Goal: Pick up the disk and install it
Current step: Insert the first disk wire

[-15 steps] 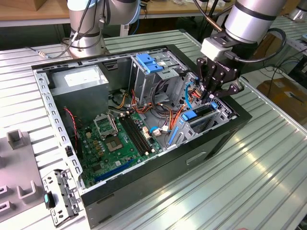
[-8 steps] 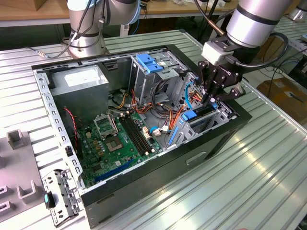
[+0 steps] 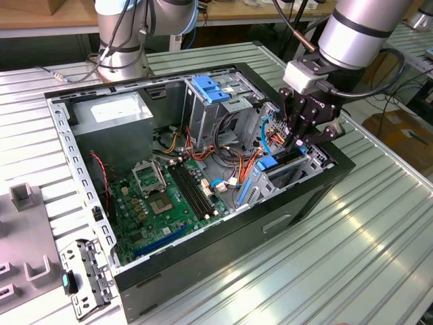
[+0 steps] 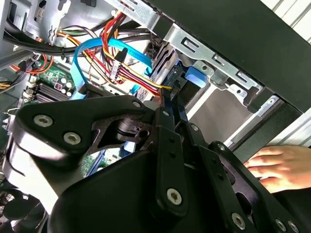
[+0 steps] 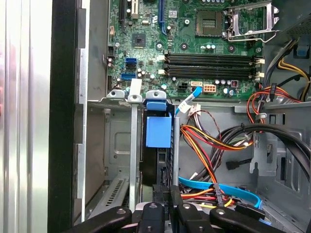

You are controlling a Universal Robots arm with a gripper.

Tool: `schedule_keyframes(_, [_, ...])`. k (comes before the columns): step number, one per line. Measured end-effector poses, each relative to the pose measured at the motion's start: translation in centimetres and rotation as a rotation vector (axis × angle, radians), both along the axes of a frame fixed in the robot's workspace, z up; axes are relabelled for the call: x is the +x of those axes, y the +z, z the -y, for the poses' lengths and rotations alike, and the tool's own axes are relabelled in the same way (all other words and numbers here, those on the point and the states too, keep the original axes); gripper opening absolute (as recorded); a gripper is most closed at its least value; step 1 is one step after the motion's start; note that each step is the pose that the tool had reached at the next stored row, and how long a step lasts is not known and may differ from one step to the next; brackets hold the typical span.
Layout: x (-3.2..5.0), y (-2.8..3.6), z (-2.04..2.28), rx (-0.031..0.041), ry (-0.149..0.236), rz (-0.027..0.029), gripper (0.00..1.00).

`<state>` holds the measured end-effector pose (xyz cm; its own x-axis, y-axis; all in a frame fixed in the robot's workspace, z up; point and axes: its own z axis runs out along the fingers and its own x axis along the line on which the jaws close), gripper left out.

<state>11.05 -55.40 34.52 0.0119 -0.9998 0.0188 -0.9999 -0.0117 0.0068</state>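
Note:
The disk [image 3: 267, 164] stands on edge in a slot of the metal drive cage [image 3: 312, 161] at the front corner of the open computer case [image 3: 223, 244]. In the first wrist view its dark body and bright blue carrier tab [image 5: 159, 131] sit between the cage's silver rails. My gripper [image 3: 295, 143] reaches down into the case right at the cage. In both wrist views the black fingers are drawn together, and the gripper [image 5: 169, 189] meets the end of the disk opposite the blue tab. The gripper [image 4: 171, 99] points straight down into the cage. The disk's end shows between the fingers.
Red, yellow and orange wires and blue flat cables [image 3: 260, 145] crowd the space beside the cage. The green motherboard [image 3: 162, 203] lies on the case floor, with a grey power supply [image 3: 111, 115] at the far corner. A person's hand [image 4: 277, 165] rests outside the case. A loose metal bracket [image 3: 84, 277] lies on the table.

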Motion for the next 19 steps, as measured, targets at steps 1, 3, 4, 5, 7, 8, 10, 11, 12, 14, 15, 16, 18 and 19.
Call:
schedule_keyframes(1, [-0.05, -0.01, 0.00, 0.0002, -0.001, 0.0000, 0.17])
schedule_keyframes(3, [-0.08, -0.01, 0.00, 0.0002, -0.001, 0.0000, 0.17])
schedule_keyframes(4, [-0.08, -0.01, -0.01, 0.0001, -0.001, 0.0000, 0.17])
schedule_keyframes(5, [-0.09, 0.02, -0.01, 0.0001, -0.001, 0.0000, 0.17])
schedule_keyframes(7, [-0.09, 0.21, -0.02, 0.0002, -0.002, -0.0001, 0.17])
schedule_keyframes(8, [-0.09, 0.25, -0.02, 0.0001, -0.002, 0.0000, 0.17])
schedule_keyframes(10, [-0.09, 0.22, -0.06, 0.0010, -0.003, 0.0001, 0.17])
schedule_keyframes(11, [-0.08, 0.17, -0.10, 0.0012, -0.004, 0.0000, 0.17])
schedule_keyframes(12, [-0.02, 0.14, -0.10, 0.0010, -0.005, 0.0000, 0.17])
schedule_keyframes(14, [0.03, 0.05, -0.10, 0.0012, -0.009, 0.0000, 0.17])
schedule_keyframes(15, [0.04, 0.02, -0.10, 0.0011, -0.010, 0.0000, 0.17])
schedule_keyframes(16, [0.04, -0.02, -0.10, 0.0010, -0.012, 0.0000, 0.17])
schedule_keyframes(18, [0.05, -0.11, -0.10, 0.0010, -0.014, 0.0000, 0.17])
schedule_keyframes(19, [0.05, -0.16, -0.10, 0.0009, -0.015, 0.0000, 0.17])
